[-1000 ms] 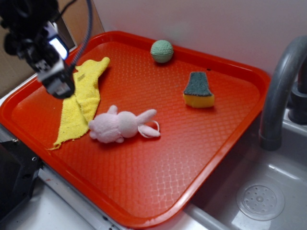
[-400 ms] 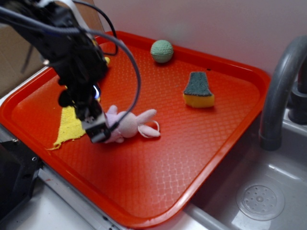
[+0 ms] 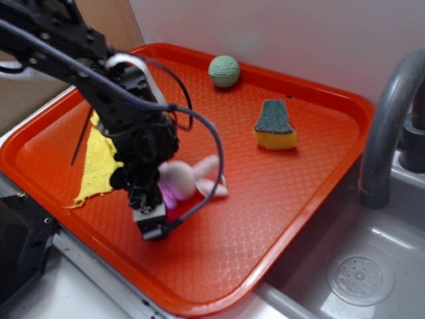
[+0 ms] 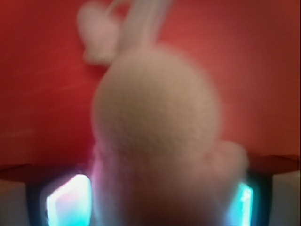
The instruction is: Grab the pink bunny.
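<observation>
bunny: the pink bunny [image 3: 180,179] lies on its side near the middle of the red tray [image 3: 312,166], ears pointing toward 3 o'clock; its rear half is hidden behind the arm in the exterior view.
gripper: the gripper [image 3: 151,211] is down at tray level over the bunny's body end, toward 7 o'clock from the head. in the wrist view the bunny [image 4: 157,127] fills the frame between the two lit fingers [image 4: 66,200], one on each side of the plush, so the jaws stand apart and straddle it. whether the pads already press the fur i cannot tell (the view is too blurred).
neighbours: the yellow cloth [image 3: 99,166] lies just beside the arm at 9 o'clock; the sponge [image 3: 274,125] sits well apart at 2 o'clock; the green ball [image 3: 224,71] rests near the far rim at 12 o'clock.
done: the approach looks finished, with the toy sitting between the fingers.
left: judging from this, closing on the body and lifting remain; the bunny rests on the tray, not yet raised.
risk: soft plush may squash or slip, so the squeeze probably wants to be deep.
</observation>
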`<state>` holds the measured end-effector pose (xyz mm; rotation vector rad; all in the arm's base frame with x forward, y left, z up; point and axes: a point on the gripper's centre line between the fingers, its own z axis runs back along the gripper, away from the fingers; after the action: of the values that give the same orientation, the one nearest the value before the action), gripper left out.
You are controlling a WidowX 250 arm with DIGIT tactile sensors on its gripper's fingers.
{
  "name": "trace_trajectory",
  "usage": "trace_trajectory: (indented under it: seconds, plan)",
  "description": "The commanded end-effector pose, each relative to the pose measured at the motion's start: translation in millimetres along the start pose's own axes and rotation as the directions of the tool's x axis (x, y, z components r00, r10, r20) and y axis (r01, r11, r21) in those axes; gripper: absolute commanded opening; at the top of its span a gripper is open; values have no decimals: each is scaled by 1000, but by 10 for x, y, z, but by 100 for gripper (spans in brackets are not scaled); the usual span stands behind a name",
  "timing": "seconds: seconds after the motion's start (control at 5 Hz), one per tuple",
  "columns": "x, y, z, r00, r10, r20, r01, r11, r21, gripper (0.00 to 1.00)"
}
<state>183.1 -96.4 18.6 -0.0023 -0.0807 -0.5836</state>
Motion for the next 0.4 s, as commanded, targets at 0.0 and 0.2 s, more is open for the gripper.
trace_trajectory:
  seconds: [0.0, 0.2]
  plan:
    - [-118, 83, -63, 1000, 15, -27, -14, 1000, 24, 0]
    - [-87, 281, 167, 996, 91, -21, -88, 991, 99, 0]
